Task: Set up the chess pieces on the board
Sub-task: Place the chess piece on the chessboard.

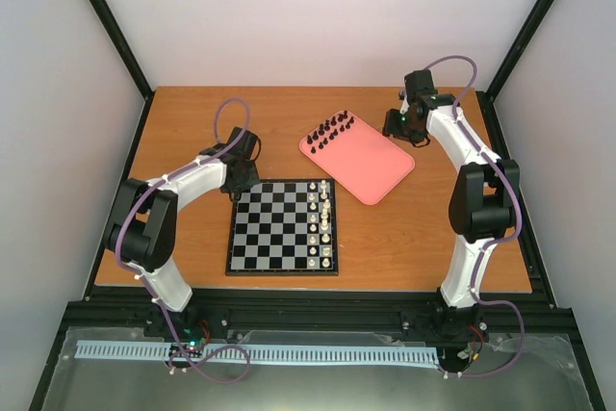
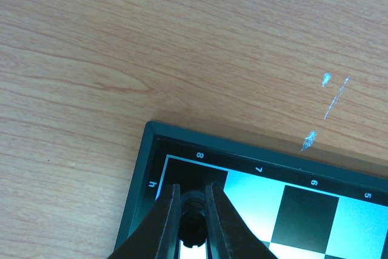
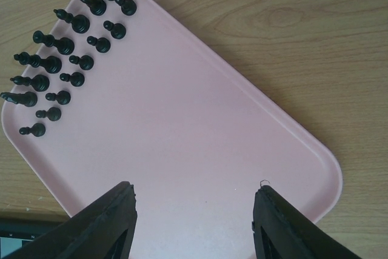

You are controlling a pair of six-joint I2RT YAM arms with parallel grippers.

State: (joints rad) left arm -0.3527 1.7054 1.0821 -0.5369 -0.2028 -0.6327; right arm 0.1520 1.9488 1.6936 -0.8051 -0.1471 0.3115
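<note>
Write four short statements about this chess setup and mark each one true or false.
1. The left jaws are shut on a black piece at a corner square of the board. True.
2. The right jaws grip a piece. False: they stand open and empty above the pink tray.
3. White pieces stand in two lines along one side of the board. True.
4. The tray holds nothing. False: black pieces stand in two rows at one end of it.
</note>
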